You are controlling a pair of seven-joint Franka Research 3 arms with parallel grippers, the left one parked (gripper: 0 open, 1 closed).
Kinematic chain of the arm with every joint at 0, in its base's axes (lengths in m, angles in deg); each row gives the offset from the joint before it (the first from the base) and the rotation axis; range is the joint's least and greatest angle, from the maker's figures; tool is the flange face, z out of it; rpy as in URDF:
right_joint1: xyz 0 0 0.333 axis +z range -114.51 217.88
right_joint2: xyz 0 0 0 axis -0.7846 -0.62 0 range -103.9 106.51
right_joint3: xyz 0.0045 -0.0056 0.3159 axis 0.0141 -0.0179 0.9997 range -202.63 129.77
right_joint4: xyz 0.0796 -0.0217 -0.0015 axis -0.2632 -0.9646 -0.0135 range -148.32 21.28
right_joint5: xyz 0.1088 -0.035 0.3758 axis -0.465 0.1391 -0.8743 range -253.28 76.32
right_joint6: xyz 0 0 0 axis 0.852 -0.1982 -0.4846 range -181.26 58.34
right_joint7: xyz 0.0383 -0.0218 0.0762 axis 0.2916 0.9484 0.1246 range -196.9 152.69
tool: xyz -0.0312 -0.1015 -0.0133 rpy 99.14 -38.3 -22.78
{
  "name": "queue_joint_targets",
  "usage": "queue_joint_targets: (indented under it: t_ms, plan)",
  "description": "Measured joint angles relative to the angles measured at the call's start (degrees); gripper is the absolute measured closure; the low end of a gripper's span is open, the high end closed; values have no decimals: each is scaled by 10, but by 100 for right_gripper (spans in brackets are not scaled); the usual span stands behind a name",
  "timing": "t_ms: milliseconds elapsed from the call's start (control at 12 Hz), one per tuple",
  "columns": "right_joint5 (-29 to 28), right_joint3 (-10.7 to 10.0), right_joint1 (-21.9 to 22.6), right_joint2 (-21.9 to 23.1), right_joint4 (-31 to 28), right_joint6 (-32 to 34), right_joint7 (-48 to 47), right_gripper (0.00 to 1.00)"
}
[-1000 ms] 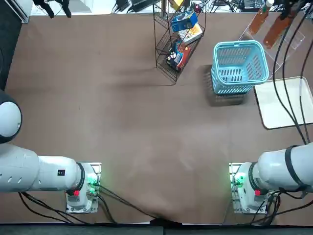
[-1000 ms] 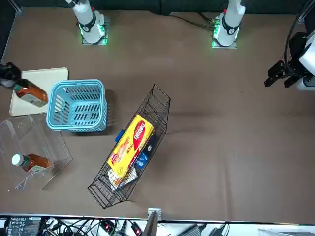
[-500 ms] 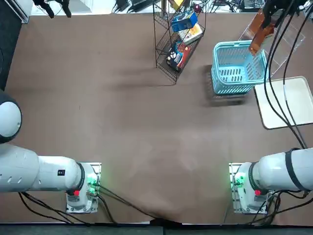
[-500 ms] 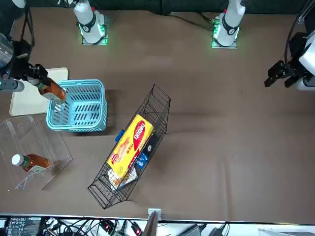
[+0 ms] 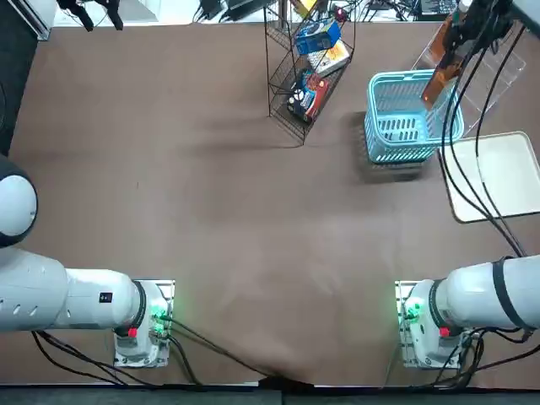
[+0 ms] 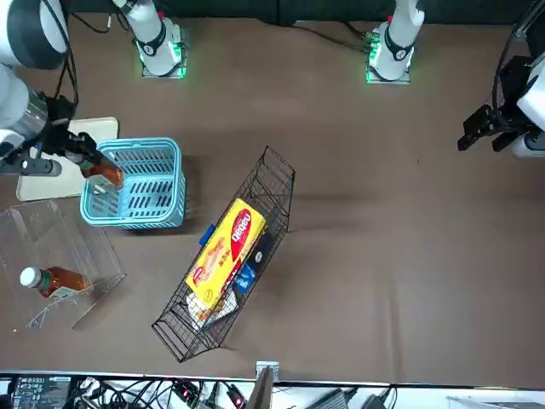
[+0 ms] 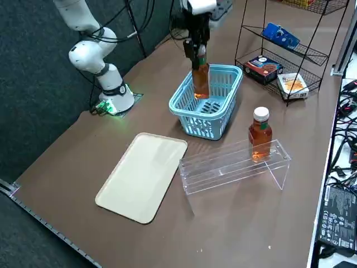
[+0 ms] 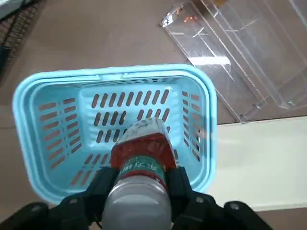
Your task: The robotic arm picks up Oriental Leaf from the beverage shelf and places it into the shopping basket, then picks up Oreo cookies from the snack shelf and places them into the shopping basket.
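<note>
My right gripper (image 7: 196, 54) is shut on the neck of the Oriental Leaf bottle (image 7: 200, 82), which hangs upright with its base down. The orange-brown bottle (image 8: 142, 152) hangs over the open light-blue shopping basket (image 8: 29, 120), nearer the wall facing the cream tray. From above, the bottle (image 5: 439, 72) overlaps the basket's (image 5: 372, 126) right rim. Across the table, the gripper (image 6: 75, 152) and bottle (image 6: 106, 172) are at the basket's (image 6: 174, 183) left side. The clear beverage shelf (image 7: 234, 164) holds another tea bottle (image 7: 260, 133). The blue Oreo cookies pack (image 7: 281, 34) lies on the black wire snack shelf (image 7: 290, 53).
A cream tray (image 7: 145, 176) lies beside the basket and the clear shelf. The wire rack (image 5: 299, 76) also holds a dark blue-and-red pack (image 5: 304, 94) and a white-and-orange box (image 5: 331, 59). Black cables (image 5: 481, 143) hang from my arm over the tray.
My gripper has carried the bottle from above the tray side across to the basket and lowered it towards the opening. The other bottle and the packs have not moved.
</note>
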Motion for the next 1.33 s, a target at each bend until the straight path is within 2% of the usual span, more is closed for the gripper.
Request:
queue_joint_targets:
  t_ms: [250,500,1083,1333]
  plan:
    - [0,-2,0,-4,-64,-72,-15,43]
    - [0,-1,2,-23,-77,-95,-29,43]
    - [0,-1,2,-99,-102,-180,-38,43]
    - [0,-1,2,-108,-123,-210,-39,43]
